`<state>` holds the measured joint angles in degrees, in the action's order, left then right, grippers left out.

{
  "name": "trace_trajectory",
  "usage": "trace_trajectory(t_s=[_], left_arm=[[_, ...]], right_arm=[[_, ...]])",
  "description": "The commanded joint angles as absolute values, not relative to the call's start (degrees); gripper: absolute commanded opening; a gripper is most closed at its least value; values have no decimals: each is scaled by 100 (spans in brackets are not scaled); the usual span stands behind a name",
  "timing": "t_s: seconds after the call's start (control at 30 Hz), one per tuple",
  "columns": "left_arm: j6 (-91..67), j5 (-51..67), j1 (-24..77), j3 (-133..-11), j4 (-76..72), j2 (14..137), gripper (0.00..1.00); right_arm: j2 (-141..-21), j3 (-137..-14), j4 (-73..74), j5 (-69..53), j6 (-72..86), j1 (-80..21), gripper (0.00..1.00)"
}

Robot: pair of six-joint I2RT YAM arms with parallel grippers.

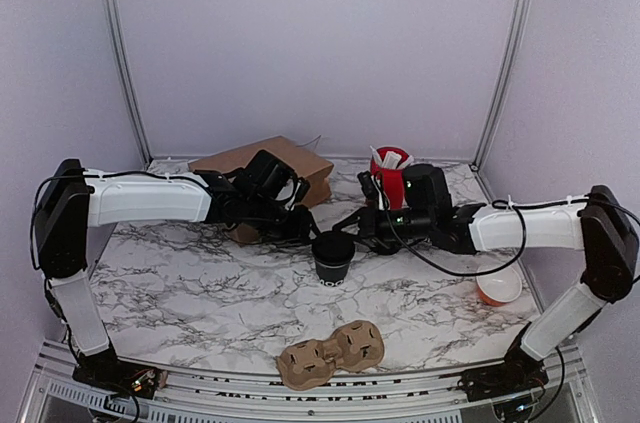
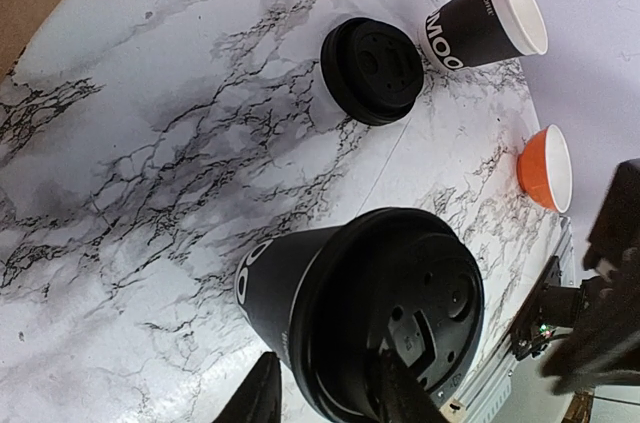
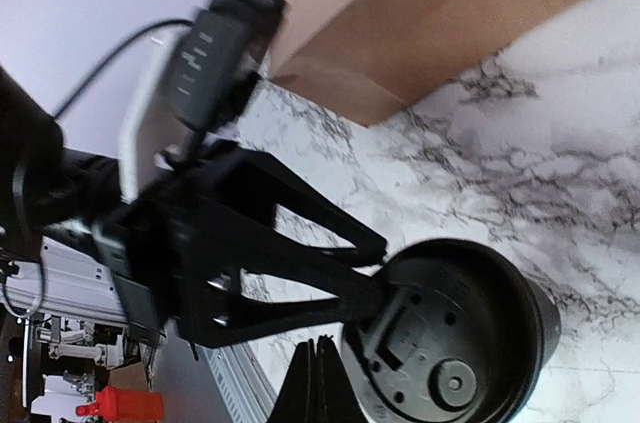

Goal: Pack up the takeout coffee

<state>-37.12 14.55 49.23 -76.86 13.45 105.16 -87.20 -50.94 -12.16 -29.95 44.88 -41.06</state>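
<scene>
Two sets of jaws meet at the takeout coffee [image 1: 333, 255], which stands upright with its black lid on near the middle of the table [image 1: 200, 293]. It is in front of the brown paper bag [image 1: 268, 165] and well apart from the cardboard cup carrier [image 1: 332, 353] at the near edge. The left jaws are partly open at the lid's rim, one finger [image 2: 262, 395] against the cup wall and the other over the lid's top. The right jaws sit just beside the rim, pressed together with nothing between them. Farther back, a loose black lid [image 2: 372, 71] lies flat near a lidless black cup [image 2: 485, 23] and a red tub [image 1: 390, 175]. An orange bowl [image 1: 498, 288] sits toward the right.
</scene>
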Motion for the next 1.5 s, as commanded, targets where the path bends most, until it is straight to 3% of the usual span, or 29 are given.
trace_trajectory(t_s=[0.0,1.0,1.17,1.3,1.47], left_arm=[[-3675,1449,4975,-7711,1562,10650,33],[-3359,1504,4975,-8336,1661,10131,35],[-3355,1753,4975,-8250,1500,9826,19],[-3670,2688,4975,-7926,736,9681,3],[-4336,3495,4975,-7361,-615,9676,0]], right_arm=[[-9256,-4648,-1501,-3285,4842,-4052,0],[-8277,-5956,343,-2114,3665,-4118,1],[-8351,-5878,203,-2245,3747,-4090,1],[-8479,-5824,13,-2429,3797,-4078,1],[-8867,-5536,-575,-2991,4187,-4083,0]])
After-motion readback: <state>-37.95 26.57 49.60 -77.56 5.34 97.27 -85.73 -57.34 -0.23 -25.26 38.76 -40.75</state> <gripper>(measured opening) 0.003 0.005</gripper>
